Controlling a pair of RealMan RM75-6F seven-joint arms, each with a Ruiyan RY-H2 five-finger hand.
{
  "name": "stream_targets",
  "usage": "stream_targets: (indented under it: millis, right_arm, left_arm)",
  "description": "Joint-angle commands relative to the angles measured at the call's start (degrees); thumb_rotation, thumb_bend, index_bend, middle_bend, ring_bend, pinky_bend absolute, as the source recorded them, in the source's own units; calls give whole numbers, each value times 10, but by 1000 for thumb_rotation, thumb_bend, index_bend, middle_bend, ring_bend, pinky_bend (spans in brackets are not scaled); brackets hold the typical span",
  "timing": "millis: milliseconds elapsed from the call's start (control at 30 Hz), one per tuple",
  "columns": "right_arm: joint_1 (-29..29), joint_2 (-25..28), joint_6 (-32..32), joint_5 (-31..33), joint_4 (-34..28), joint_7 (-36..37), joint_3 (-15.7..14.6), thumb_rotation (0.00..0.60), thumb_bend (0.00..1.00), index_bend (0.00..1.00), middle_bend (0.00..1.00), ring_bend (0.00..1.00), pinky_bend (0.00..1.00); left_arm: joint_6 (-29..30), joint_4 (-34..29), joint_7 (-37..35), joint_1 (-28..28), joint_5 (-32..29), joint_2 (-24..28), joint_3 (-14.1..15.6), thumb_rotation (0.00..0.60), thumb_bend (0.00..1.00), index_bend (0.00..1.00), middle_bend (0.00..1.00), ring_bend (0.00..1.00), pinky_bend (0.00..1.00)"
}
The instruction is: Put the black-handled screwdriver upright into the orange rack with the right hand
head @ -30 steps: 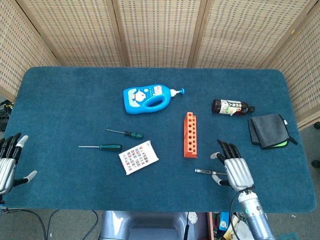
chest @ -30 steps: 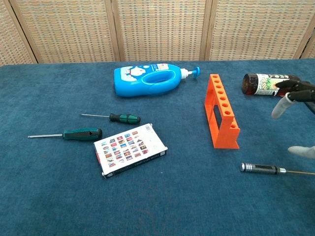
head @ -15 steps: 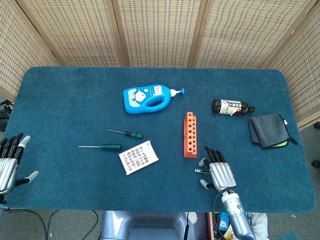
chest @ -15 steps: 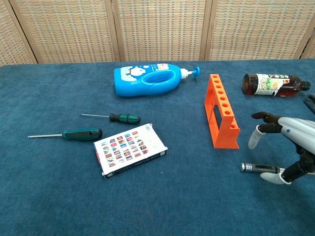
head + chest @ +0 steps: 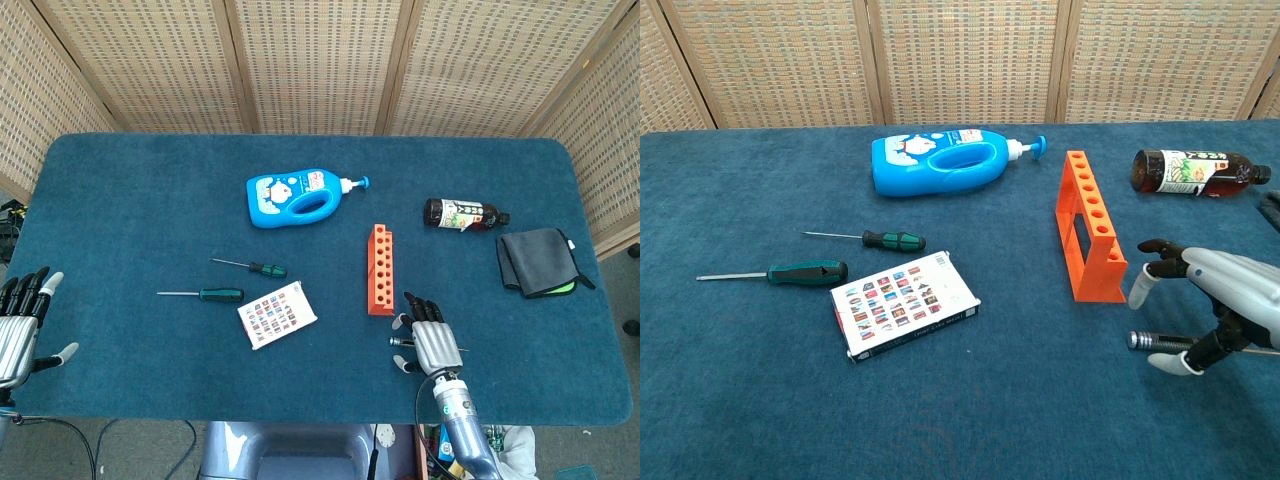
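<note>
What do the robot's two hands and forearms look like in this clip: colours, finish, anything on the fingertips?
Both are humanlike hands with silver-grey metallic backs and black fingers. The right hand shows pale, whitish tips on its thumb and outer finger, clearest in the chest view, on a slim silver-grey forearm. The left hand at the table's edge looks the same, with white tips on its thumb and one finger. No markings are readable.

My right hand (image 5: 1225,300) has a smooth, silver metal-looking shell. Under it lies the black-handled screwdriver (image 5: 1152,341) with a shiny metal end. The orange rack (image 5: 1090,226) looks like matt plastic. The table (image 5: 130,200) wears a rough blue carpet cloth. The far blue bottle (image 5: 940,163) is glossy plastic.
</note>
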Motion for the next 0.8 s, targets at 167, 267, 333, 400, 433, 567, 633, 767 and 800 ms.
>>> stream_targets:
  millis: [167,267,333,400,433,567,633,767,800]
  right_arm:
    - [11,-13,-9,23,18,-3,8,600,203,438,0,0,0]
    - [13,-12,-8,27,20,0,12,600,204,469,0,0,0]
    - [13,-11,-7,28,21,5,12,600,204,478,0,0,0]
    - [13,-10,-7,28,23,9,12,600,204,479,0,0,0]
    - [14,-10,-8,28,23,11,11,600,204,479,0,0,0]
    - [15,-10,-9,28,27,16,8,600,204,479,0,0,0]
    - [16,-11,-9,28,29,17,8,600,204,479,0,0,0]
    - [20,-13,-11,31,33,19,8,600,205,479,0,0,0]
    - [21,-13,-11,31,35,19,9,600,207,479,0,0,0]
  left_arm:
    - [-3,1,-1,-1,-1,-1,0,600,0,0,0,0,0]
    - [-4,2,0,-2,-1,-1,1,600,0,0,0,0,0]
    - [-5,2,0,-3,-1,-2,1,600,0,0,0,0,0]
    - [-6,2,2,-3,-1,-2,1,600,0,0,0,0,0]
    - [-6,2,3,-3,0,-3,1,600,0,0,0,0,0]
    - [-5,1,6,-3,0,-3,2,600,0,0,0,0,0]
    - [-5,1,6,-3,1,-3,2,600,0,0,0,0,0]
    - [-5,1,6,-3,1,-3,3,600,0,0,0,0,0]
    - [-6,1,6,-3,1,-3,3,600,0,0,0,0,0]
